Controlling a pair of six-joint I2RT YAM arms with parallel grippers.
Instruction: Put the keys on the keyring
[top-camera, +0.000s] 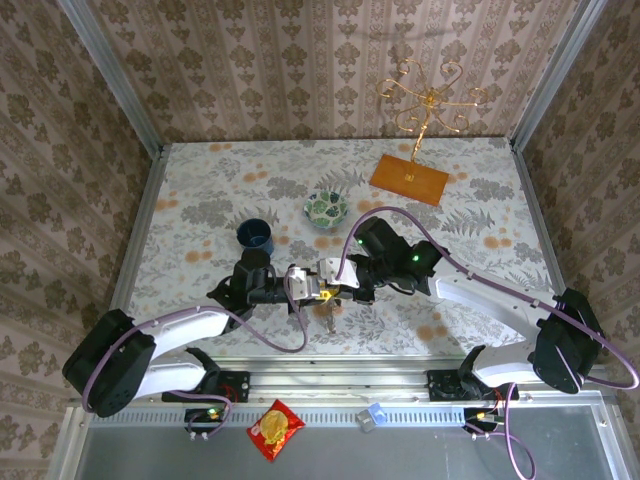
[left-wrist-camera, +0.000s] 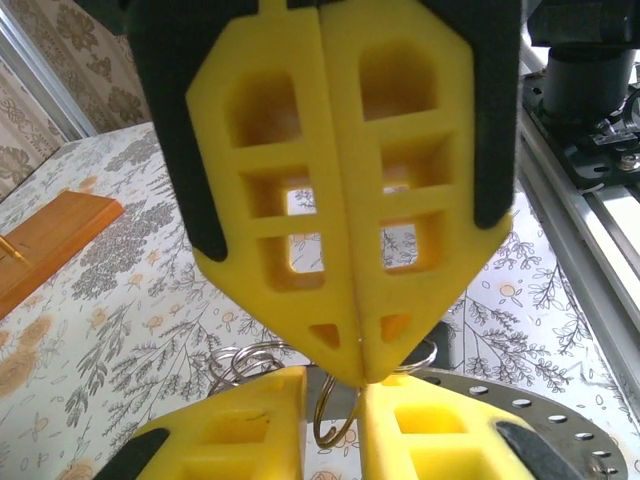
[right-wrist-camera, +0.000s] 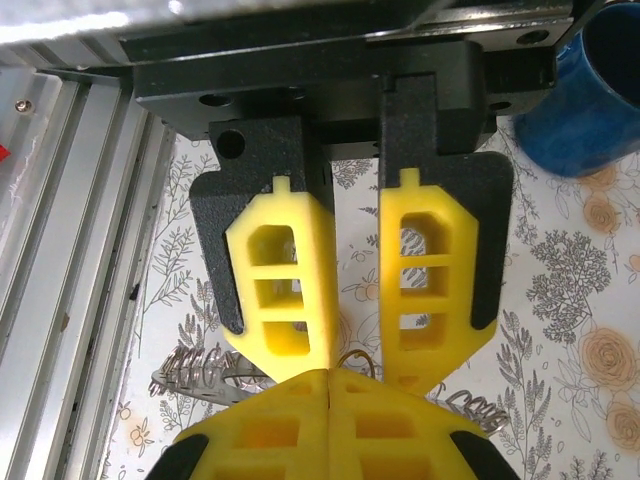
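Grippers meet tip to tip on the near side of the blue mug (top-camera: 257, 235), a little to its right in the top view. The left gripper (right-wrist-camera: 357, 345) has its yellow fingers parted, and the floral table (right-wrist-camera: 580, 300) shows through the gap. A thin wire loop (right-wrist-camera: 352, 358) sits at their tips; whether they press on it I cannot tell. The right gripper (left-wrist-camera: 360, 372) has its fingers pressed flat together, tips touching that same loop. The keyring (left-wrist-camera: 545, 405), a flat grey ring with small holes, shows just beneath both grippers, nearer than the mug. A pale, narrow metal strip shows just on the arm-base side of the grippers, farther from the mug; the keys' colours are too small to tell. A green-patterned bowl (top-camera: 325, 208) stands to the mug's right, slightly beyond it.
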